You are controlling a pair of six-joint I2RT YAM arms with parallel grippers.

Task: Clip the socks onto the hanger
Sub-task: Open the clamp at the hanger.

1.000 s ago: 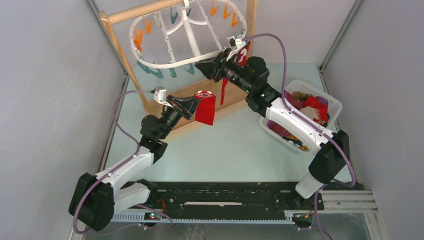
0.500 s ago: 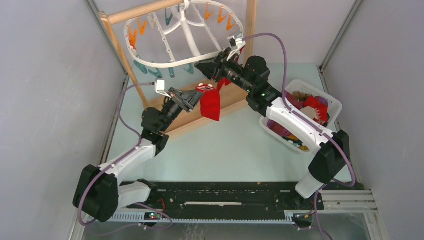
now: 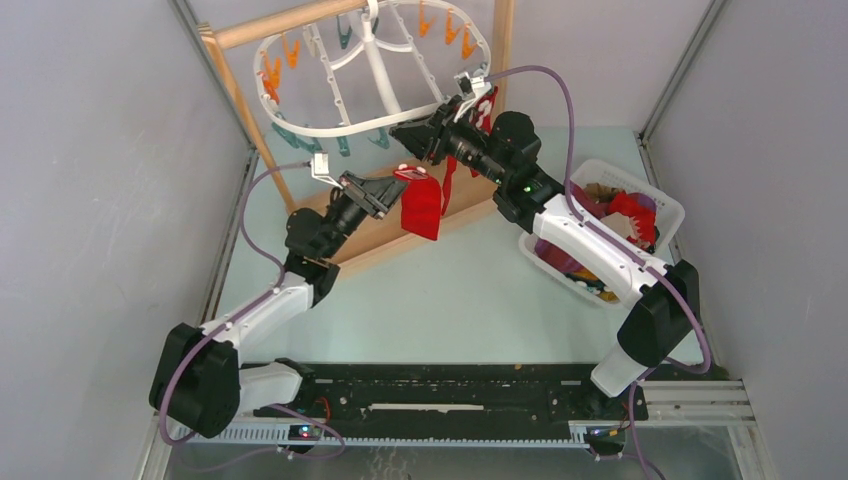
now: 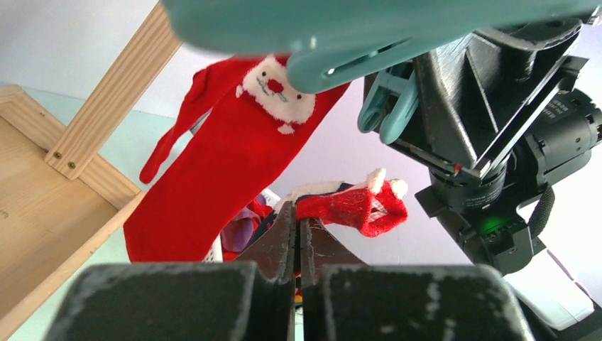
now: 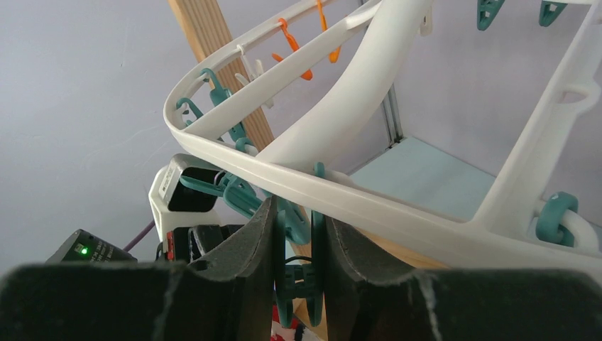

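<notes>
Shows left end effector point(image 3: 398, 182) clamped shut on cuff of red sock point(image 3: 421, 207), hanging over worktop point(image 3: 450, 290) near far edge. Shows right end effector point(image 5: 293, 220) pinching teal clothespin point(image 5: 289, 280) on hanger point(image 5: 369, 209) rim; Santa sock point(image 4: 234, 163) hangs close by.

Red sock point(image 3: 421, 207) hanging near white oval hanger point(image 5: 383, 206).

Red sock point(image 3: 421, 208) in left fingers point(image 3: 390, 190) just below the hanger point(image 3: 340, 128), right fingers point(image 3: 408, 133) at its rim.
</notes>
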